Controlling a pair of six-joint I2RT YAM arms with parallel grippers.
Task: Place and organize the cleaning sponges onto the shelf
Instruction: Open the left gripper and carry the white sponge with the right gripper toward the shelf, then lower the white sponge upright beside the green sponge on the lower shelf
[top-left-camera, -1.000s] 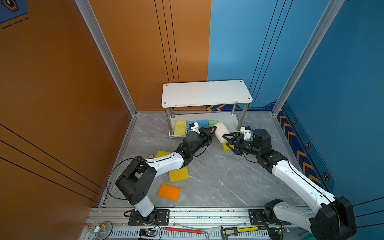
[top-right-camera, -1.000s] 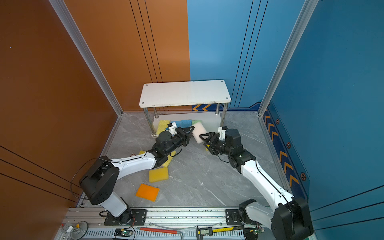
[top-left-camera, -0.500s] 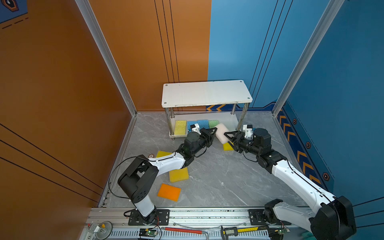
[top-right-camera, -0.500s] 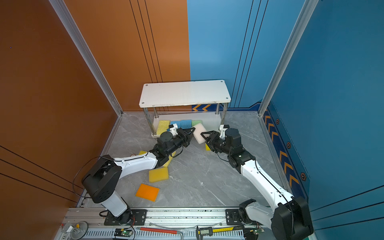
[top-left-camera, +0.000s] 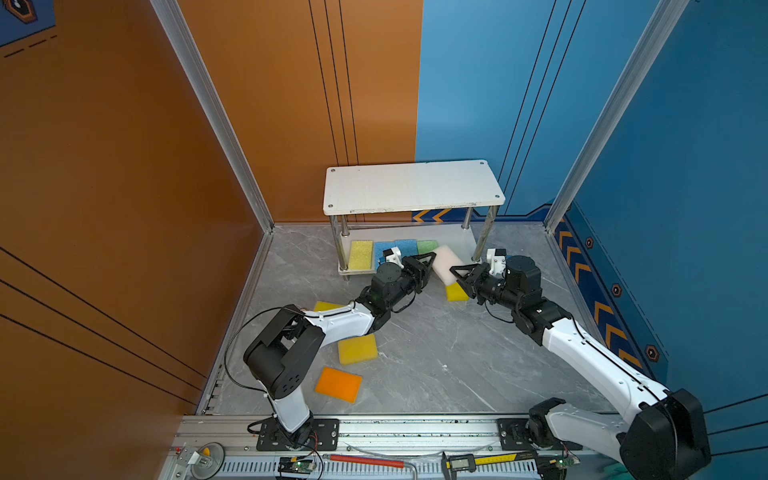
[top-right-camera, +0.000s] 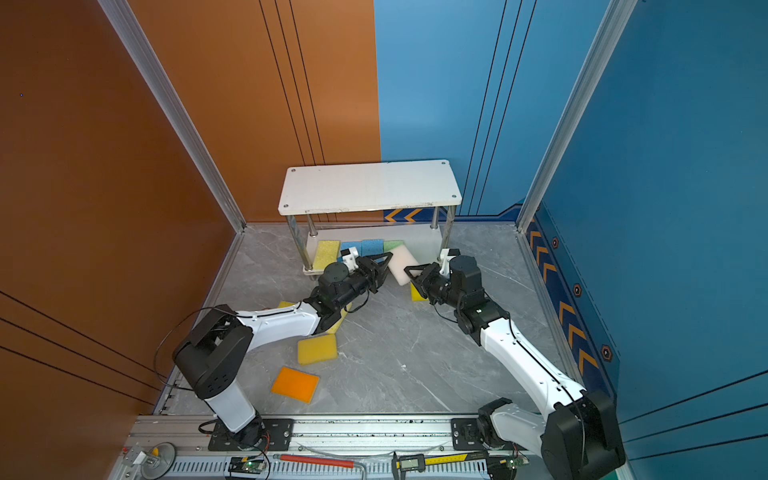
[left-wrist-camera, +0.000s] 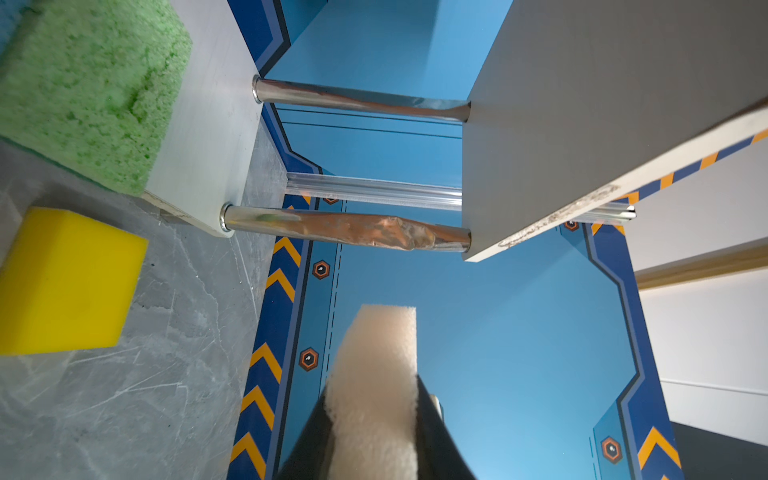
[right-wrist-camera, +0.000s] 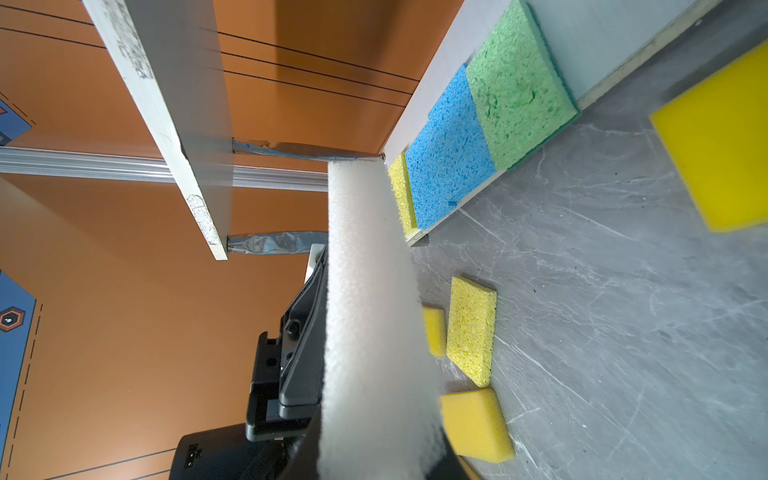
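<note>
Right gripper (top-left-camera: 455, 276) has come up and closed its jaws on the beige-pink sponge (top-left-camera: 444, 257), aloft before the shelf (top-left-camera: 411, 187) | orange wall (top-left-camera: 124, 187), blue wall (top-left-camera: 685, 187), grey marble floor (top-left-camera: 436, 365) | lower board (top-left-camera: 457, 243): one yellow sponge (top-left-camera: 360, 254), two blue sponges (top-left-camera: 381, 252) (top-left-camera: 406, 245), one green sponge (top-left-camera: 427, 246) | left gripper (top-left-camera: 430, 268) jaws flank the same sponge, grip unclear | floor: four yellow sponges (top-left-camera: 357, 349) (top-left-camera: 326, 306) (top-right-camera: 340, 323) (top-left-camera: 456, 292), one orange sponge (top-left-camera: 338, 384)
</note>
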